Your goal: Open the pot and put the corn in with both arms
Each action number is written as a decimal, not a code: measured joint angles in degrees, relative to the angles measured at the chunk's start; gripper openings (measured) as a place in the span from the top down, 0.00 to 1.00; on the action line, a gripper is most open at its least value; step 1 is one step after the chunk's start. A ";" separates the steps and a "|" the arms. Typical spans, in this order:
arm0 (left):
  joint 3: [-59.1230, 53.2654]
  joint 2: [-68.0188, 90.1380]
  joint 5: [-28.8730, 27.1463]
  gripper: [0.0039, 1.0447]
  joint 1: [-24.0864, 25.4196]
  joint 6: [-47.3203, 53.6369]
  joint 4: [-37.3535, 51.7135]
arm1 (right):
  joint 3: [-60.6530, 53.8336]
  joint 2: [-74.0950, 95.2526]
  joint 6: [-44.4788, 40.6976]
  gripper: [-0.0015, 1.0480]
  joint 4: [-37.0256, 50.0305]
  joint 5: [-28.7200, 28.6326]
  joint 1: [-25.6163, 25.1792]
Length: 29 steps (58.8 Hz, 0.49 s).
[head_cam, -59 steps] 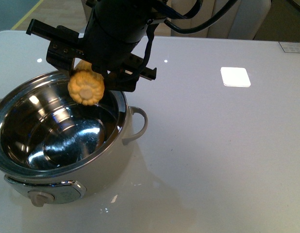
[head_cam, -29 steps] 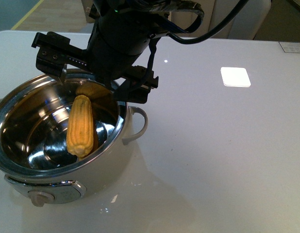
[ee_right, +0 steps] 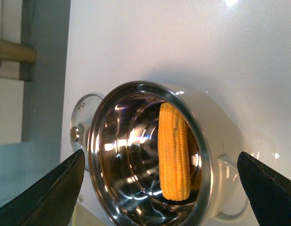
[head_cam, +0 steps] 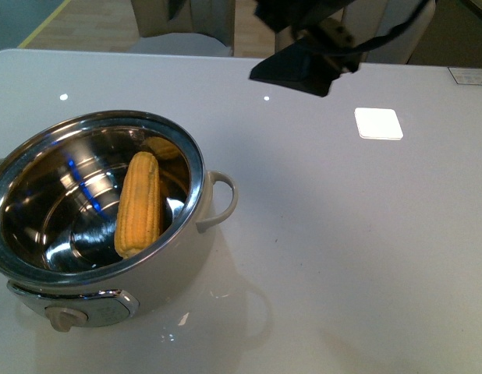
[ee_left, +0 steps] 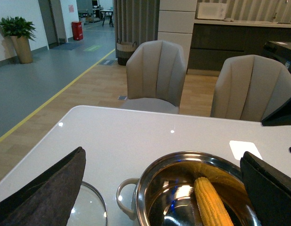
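The pot (head_cam: 196,167) stands uncovered at the table's left, steel inside, with a loop handle (head_cam: 224,199) and a beige knob (head_cam: 65,318) on its front panel. Inside it the yellow corn (head_cam: 139,204) leans lengthwise against the wall. My left gripper (ee_left: 163,153) is open and empty, its fingers wide apart above the pot (ee_left: 150,179) and the corn (ee_left: 211,202). Open and empty too, my right gripper (ee_right: 160,154) looks down on the pot (ee_right: 202,155) and the corn (ee_right: 173,150) from a distance. In the front view only a black part of an arm (head_cam: 299,66) shows, at the top.
A glass lid (ee_left: 91,207) lies flat on the table beside the pot, on the side away from my right arm; its knob (ee_right: 75,134) shows in the right wrist view. A white square (head_cam: 378,123) marks the table at right. Beige chairs (ee_left: 155,75) stand beyond the far edge.
The gripper that held the corn over the pot has let it go. The corn now lies inside the pot. The arm has pulled up and away to the right.
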 joint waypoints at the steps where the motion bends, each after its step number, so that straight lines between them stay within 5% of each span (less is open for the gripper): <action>1: 0.00 0.00 0.00 0.06 0.00 0.00 0.00 | -1.05 -1.11 -0.04 0.10 0.28 -0.17 -0.66; 20: 0.00 0.00 -0.02 0.06 0.02 0.00 0.00 | -19.15 -21.53 -4.98 0.09 3.23 -2.05 -11.23; 29: 0.00 0.00 0.00 0.06 0.00 0.00 0.00 | -31.91 -36.76 -11.02 0.09 1.22 -4.72 -21.42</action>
